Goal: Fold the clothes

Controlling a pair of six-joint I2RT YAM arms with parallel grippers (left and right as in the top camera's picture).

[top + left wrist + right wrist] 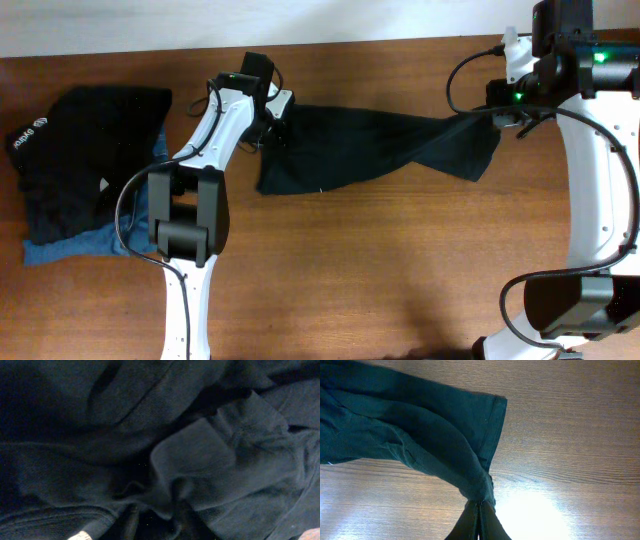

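- The right gripper (pixel 479 521) is pressed together, pinching a bunched corner of the black shirt (pixel 350 145).
- From that pinch the shirt runs across the table (pixel 400 260) toward the left arm, twisted near the grip and wider at its far end.
- The left gripper (pixel 271 116) sits on that far end, deep in folds; whether it pinches cloth cannot be told.
- A pile (pixel 85 140) of dark clothes over blue denim (pixel 60 248) lies at the table's left edge, apart from the shirt.

short line of white lettering (pixel 29 132) on a folded black garment (pixel 100 125), on the pile by the left edge of the table (pixel 400 270), running slantwise beside the garment's left side, too small and blurred to read
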